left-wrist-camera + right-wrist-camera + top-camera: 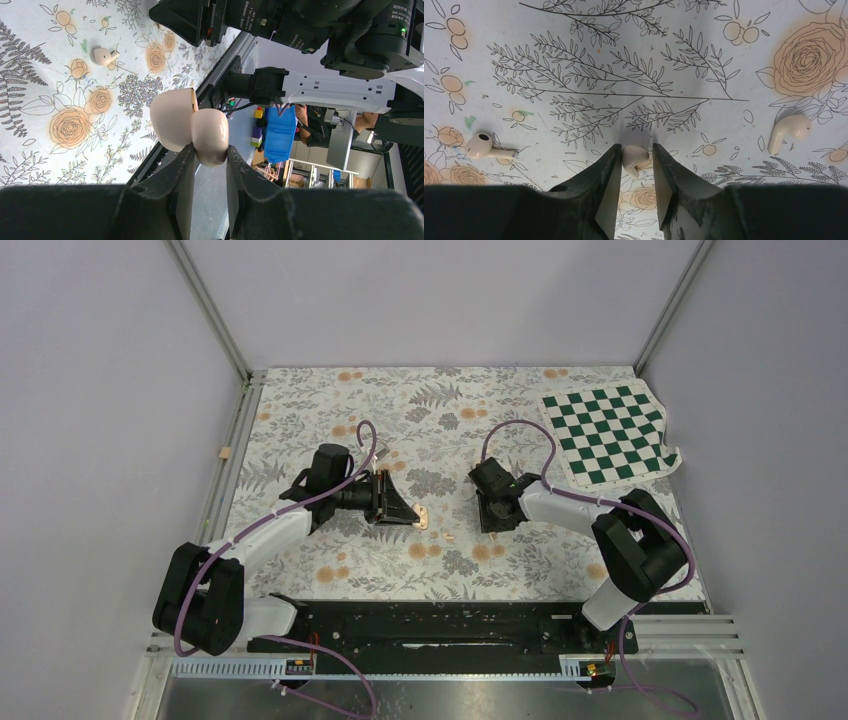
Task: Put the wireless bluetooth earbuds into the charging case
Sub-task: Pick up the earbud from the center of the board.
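**Left side.** The left pincer (210, 150) is clamped tight on one half of the charging case (172, 120). The other half is swung open beside it on a gold hinge. The left wrist view shows only the smooth outer shells, so the hollow faces away. The case is held clear of the desk (300, 410). In the top view it appears over the middle of the floral cloth, just off the pincer's tip.

**Centre.** Loose buds lie on the cloth between the two arms, near the case but apart from it.

**Right side.** The right pincer (636, 147) points down at the desk with its jaws partly open. They straddle one earbud (634, 159), and a thin sliver of cloth shows on each side, so no firm grip is evident. A second earbud (484, 146) lies well off at the left of the right wrist view, with its stem flat on the cloth. A third earbud (789, 131) lies at the right of that view. A checkered mat (610, 435) occupies the far right corner.

**Handling assessment.** The buds look very light, hard and glossy, so they are likely to squirt out or roll under a pinch. The safest hold is probably across the rounded head, leaving the stem free to enter the case. The case looks rigid but slick, and its hinge is the weak point.
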Robot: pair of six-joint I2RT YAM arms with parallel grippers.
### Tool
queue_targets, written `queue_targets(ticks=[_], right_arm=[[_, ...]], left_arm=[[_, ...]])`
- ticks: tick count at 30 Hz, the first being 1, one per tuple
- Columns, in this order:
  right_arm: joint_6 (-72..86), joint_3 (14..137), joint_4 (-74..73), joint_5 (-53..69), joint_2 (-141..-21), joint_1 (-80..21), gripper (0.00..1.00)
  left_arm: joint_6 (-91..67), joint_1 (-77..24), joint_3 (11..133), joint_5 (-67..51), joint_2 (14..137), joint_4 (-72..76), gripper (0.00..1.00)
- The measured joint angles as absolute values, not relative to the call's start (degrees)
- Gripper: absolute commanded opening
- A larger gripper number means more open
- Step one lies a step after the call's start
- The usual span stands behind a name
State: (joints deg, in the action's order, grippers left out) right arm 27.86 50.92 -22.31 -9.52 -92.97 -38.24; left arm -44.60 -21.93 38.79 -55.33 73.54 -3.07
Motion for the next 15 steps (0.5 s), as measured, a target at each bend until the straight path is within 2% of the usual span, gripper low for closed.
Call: queue_targets(ticks=[5, 10, 15], right_arm=[[27.92, 50.92, -21.96, -9.50, -93.08, -38.24, 0.26], [27.90, 50.94, -21.93, -9.45, -93.08, -38.24, 0.10], [27.68, 50.98, -22.39, -9.37, -92.58, -38.24, 0.03]], left_arm=[[-44.58, -21.93, 38.79, -55.33, 73.54, -3.07, 0.00], [-44.58, -21.93, 38.79, -55.33, 73.54, -3.05, 0.00], [-44.58, -21.93, 38.79, -55.48, 73.54, -3.05, 0.00]])
